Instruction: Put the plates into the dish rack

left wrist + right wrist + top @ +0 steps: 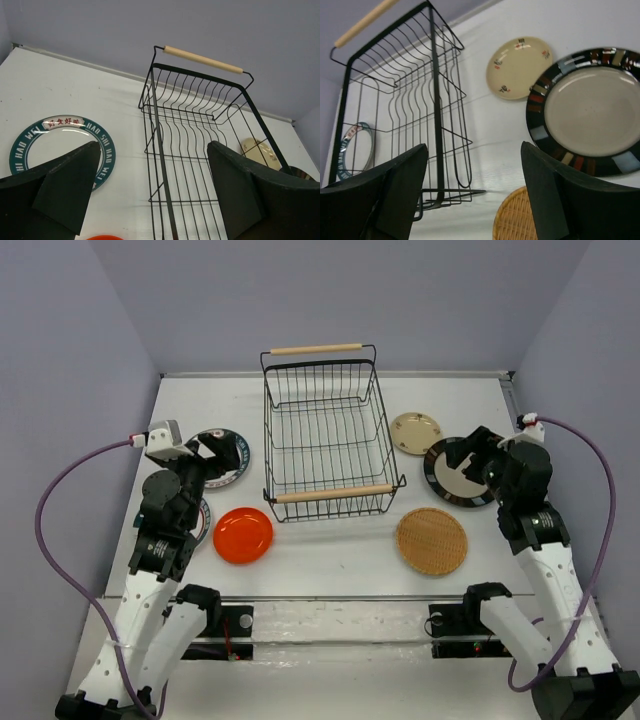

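Observation:
The black wire dish rack point(333, 493) with two wooden handles stands mid-table and holds nothing. The orange plate point(243, 534) lies at its near left and the tan woven plate point(431, 540) at its near right. The small beige plate point(416, 432) and the black-rimmed plate point(447, 480) lie to its right. One teal-rimmed plate point(233, 462) lies to its left; a second point(204, 515) is mostly hidden under my left arm. My left gripper point(215, 448) is open and empty above the teal-rimmed plate point(50, 145). My right gripper point(470, 455) is open and empty above the black-rimmed plate point(592, 110).
Purple walls close in the table at the back and both sides. The rack point(202, 59) fills the middle of the left wrist view, with the beige plate point(257, 151) seen through its wires. The right wrist view shows the rack point(437, 100), the beige plate point(518, 66) and the woven plate point(515, 220).

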You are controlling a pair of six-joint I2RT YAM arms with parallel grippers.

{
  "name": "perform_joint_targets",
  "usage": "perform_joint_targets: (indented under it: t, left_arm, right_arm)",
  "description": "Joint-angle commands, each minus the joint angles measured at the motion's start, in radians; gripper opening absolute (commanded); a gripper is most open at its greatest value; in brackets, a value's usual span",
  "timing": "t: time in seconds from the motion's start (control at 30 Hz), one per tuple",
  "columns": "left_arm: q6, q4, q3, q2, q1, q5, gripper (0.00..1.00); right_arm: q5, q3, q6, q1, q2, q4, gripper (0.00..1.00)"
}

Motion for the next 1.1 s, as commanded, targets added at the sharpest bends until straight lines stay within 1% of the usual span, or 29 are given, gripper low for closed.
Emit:
perform_joint_targets:
  t: [0.0,0.1,0.23,0.27,0.43,0.47,0.53,0.63,0.67,0.7,0.77,0.83,0.9,0.97,1.07]
  left_arm:
    - [0.01,0.049,0.015,-0.016,-0.007,0.041,0.99]
    - [0.028,0.05,0.021,-0.025,-0.027,0.063,0.99]
    - [0.044,0.053,0.015,-0.071,-0.058,0.055,0.99]
    - [0.05,0.052,0.015,-0.087,-0.073,0.052,0.99]
    - [0.067,0.049,0.009,-0.113,-0.127,0.049,0.99]
    - [0.073,0.047,0.009,-0.116,-0.135,0.049,0.99]
    - [0.078,0.04,0.012,-0.125,-0.157,0.043,0.99]
    - [0.082,0.034,0.009,-0.153,-0.181,0.032,0.99]
    - [0.085,0.029,0.009,-0.156,-0.196,0.028,0.99]
    - [0.088,0.029,0.01,-0.16,-0.205,0.023,0.99]
    - [0.094,0.03,0.01,-0.162,-0.219,0.022,0.99]
    - [0.099,0.03,0.007,-0.163,-0.242,0.009,0.99]
    - [0.101,0.03,0.007,-0.166,-0.254,0.008,0.99]
    - [0.102,0.03,0.006,-0.171,-0.257,0.008,0.99]
    - [0.102,0.032,0.004,-0.17,-0.26,0.006,0.99]
  right_arm:
    - [0.153,-0.067,0.106,-0.005,0.029,-0.031,0.77]
    - [0.18,-0.09,0.166,-0.005,0.069,-0.017,0.73]
    - [0.323,-0.121,0.223,-0.005,0.101,-0.014,0.7]
    - [0.39,-0.141,0.241,-0.005,0.103,-0.016,0.68]
    - [0.461,-0.176,0.255,-0.092,0.143,-0.008,0.67]
    - [0.45,-0.19,0.257,-0.143,0.155,-0.002,0.67]
    - [0.386,-0.201,0.264,-0.198,0.188,0.015,0.67]
    - [0.337,-0.225,0.264,-0.298,0.219,0.059,0.67]
    - [0.302,-0.23,0.267,-0.325,0.247,0.067,0.67]
    - [0.273,-0.239,0.271,-0.379,0.264,0.087,0.67]
    - [0.191,-0.258,0.278,-0.421,0.316,0.117,0.67]
    - [0.121,-0.285,0.292,-0.459,0.357,0.189,0.66]
    - [-0.032,-0.34,0.303,-0.51,0.425,0.268,0.66]
    - [-0.13,-0.388,0.329,-0.519,0.465,0.378,0.66]
    - [-0.232,-0.434,0.35,-0.531,0.512,0.527,0.66]
